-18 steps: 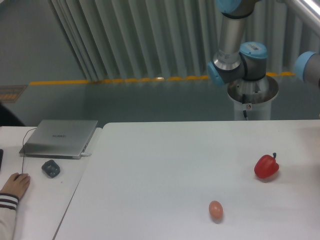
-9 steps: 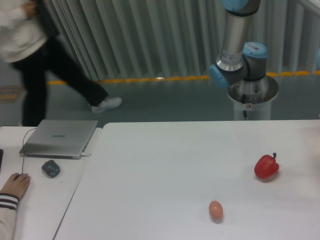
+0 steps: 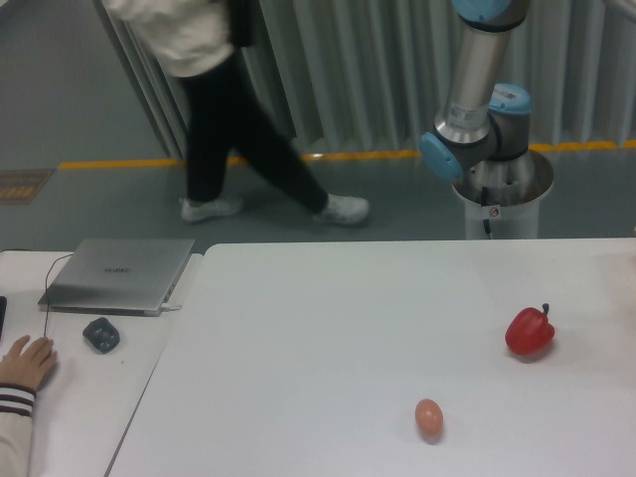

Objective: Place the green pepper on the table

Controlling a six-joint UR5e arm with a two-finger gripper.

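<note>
A large, smooth, plain white rectangular worktop (image 3: 328, 328) carries a glossy red lobed bell pepper (image 3: 529, 331) with a dark stem at right and, nearer the front edge, a small matte tan egg (image 3: 428, 416). Neither the green pepper nor the arm's tool is in view, so the tool's state cannot be told.

View: 1 fixed camera, raised, looking down across the bench (image 3: 328, 328).
Facing: toward the arm base (image 3: 502, 189) and curtained wall.
Distance: moderate; arm's upper part out of frame.
</note>
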